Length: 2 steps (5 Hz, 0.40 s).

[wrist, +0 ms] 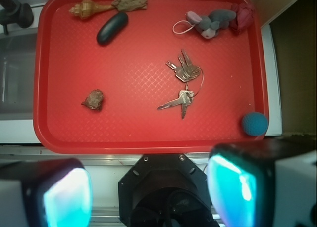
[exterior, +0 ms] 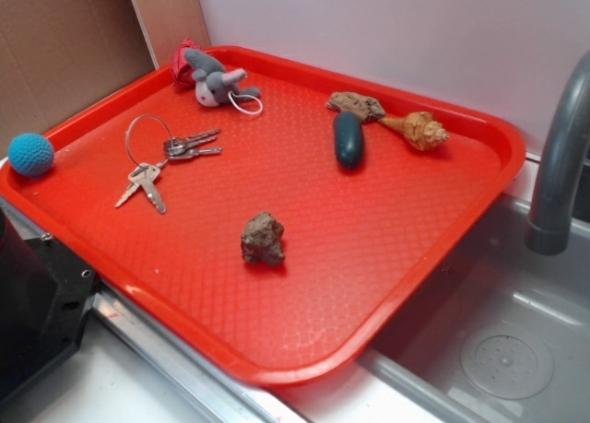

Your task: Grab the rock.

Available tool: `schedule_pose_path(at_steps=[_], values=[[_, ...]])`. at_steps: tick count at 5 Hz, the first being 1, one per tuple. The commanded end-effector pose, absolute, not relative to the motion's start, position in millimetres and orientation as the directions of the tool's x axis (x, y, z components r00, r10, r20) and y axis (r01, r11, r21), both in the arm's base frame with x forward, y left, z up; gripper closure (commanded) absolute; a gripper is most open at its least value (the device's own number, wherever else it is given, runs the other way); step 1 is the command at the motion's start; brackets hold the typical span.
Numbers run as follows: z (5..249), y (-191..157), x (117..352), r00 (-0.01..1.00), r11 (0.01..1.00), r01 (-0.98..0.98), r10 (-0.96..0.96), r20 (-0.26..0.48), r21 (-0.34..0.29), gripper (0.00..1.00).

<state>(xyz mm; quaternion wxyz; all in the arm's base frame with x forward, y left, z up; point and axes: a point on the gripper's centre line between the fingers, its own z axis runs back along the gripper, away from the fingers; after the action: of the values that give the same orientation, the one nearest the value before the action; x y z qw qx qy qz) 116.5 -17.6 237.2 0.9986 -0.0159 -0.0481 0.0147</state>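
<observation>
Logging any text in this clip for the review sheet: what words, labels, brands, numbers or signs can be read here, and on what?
None can be read in either view.
Keys: any stamping on their heads is too small to make out.
Red tray, rock, plush toy, shell, dark stone, blue ball: no print or label shows.
Gripper: no marking shows.

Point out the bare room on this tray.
Widest bare stretch of the tray: right of the rock, below the dark stone. Another lies between the keys and stone. The far edge is crowded: plush toy, bark piece, shell.
</observation>
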Motion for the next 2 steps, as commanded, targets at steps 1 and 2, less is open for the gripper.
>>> schedule_pose_path(at_steps=[1, 2], values=[[237.2, -17.6, 116.5, 0.995, 0.999, -0.028, 0.031, 0.096, -0.033, 0.0], [200.3, -21.5, 113.6, 0.996, 0.993, -0.067, 0.073, 0.058, -0.099, 0.0]])
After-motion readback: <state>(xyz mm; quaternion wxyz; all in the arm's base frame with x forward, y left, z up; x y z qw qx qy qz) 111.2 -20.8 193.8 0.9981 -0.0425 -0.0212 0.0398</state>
